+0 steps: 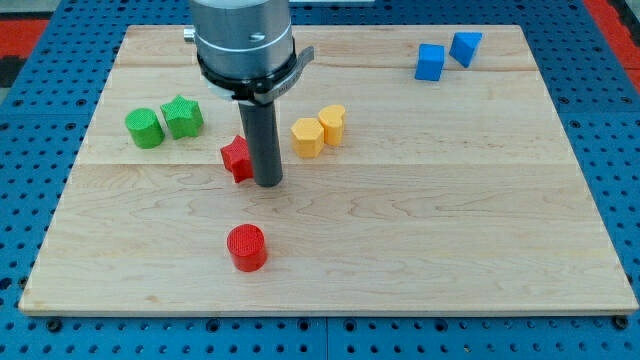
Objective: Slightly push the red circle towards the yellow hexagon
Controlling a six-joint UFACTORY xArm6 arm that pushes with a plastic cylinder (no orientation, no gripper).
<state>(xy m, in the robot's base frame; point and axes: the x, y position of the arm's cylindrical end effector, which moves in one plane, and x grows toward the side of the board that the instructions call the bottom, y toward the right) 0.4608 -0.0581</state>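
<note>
red circle (246, 247) sitting flat, round, no long axis | yellow hexagon (307, 138) lying up-right | tip (268, 184) touching red star (237, 158) | end effector: plain rod

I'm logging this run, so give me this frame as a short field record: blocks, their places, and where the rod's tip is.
surface: wooden board on a blue pegboard
task block: red circle, near the view's bottom, alone
target: yellow hexagon, touching a second yellow block to its upper right
my tip, just right of the red star, above the red circle, not touching it
green blocks: green circle and green star, at the view's left
blue blocks: two, at the view's top right
</note>
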